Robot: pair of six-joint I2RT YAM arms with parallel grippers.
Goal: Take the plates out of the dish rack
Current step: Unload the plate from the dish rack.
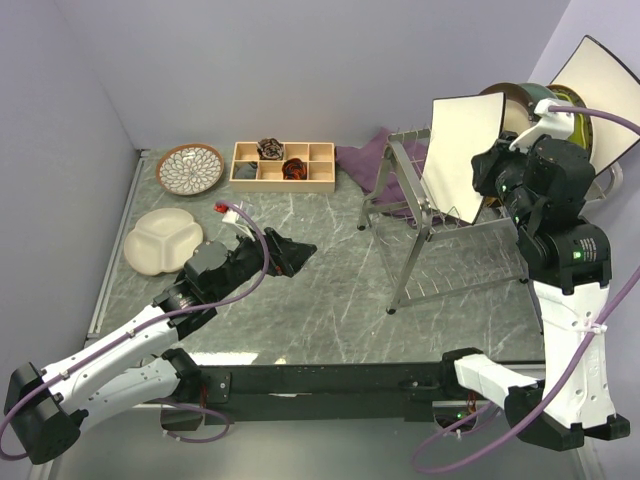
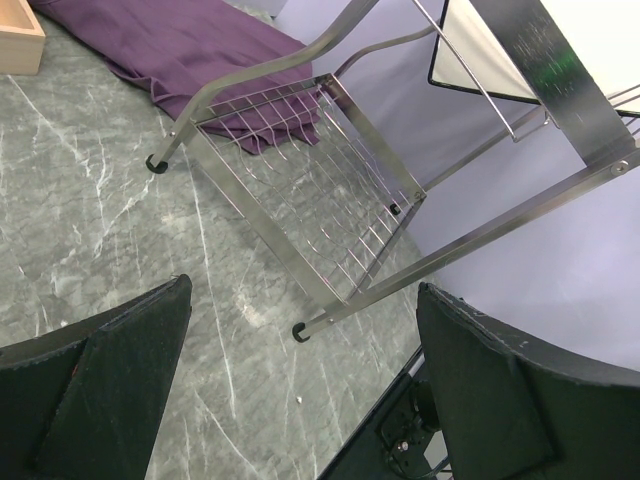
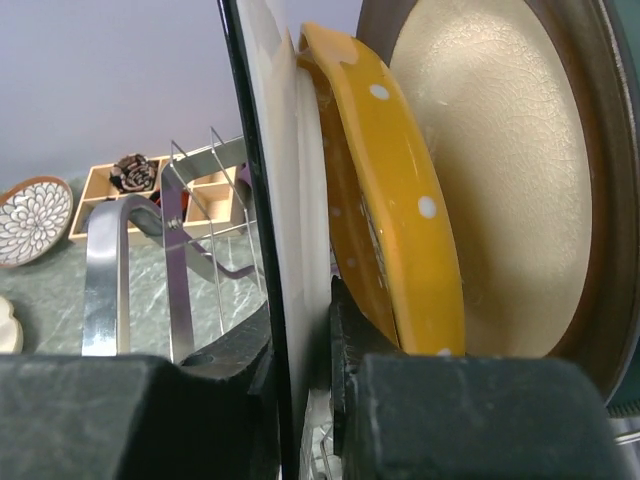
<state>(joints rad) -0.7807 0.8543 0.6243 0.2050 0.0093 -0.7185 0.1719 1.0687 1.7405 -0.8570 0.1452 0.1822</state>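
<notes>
**Inspector:** Right gripper [image 3: 305, 372] — condition?

**Assessor:** Pressed onto the right-hand edge of a white square plate [image 1: 462, 150], one finger on each face. That plate stands on edge in the dish rack [image 1: 440, 255].

**Inspector:** What is next to it?

**Assessor:** In the wrist view, an orange scalloped plate [image 3: 400, 200] with white dots stands directly behind it. A round plate [image 3: 490, 180] with a cream face and dark rim stands behind that. A second white square plate [image 1: 605, 95] stands at the far right end.

**Inspector:** Where is the rack on the table [image 1: 330, 300]?

**Assessor:** From overhead, at about 3 o'clock, with purple cloth [image 1: 362, 158] touching its far-left leg.

**Inspector:** Left gripper [image 2: 305, 290]?

**Assessor:** Spread wide and holding nothing. It hangs over bare tabletop near the middle of the table and faces the rack's near foot.

**Inspector:** Are any plates out of the rack?

**Assessor:** Two. The petal-patterned plate [image 1: 190, 168] lies flat at 10 o'clock, just left of the wooden tray [image 1: 283, 165]. The cream divided plate [image 1: 162, 240] lies at 9 o'clock — close beside the left arm.
</notes>
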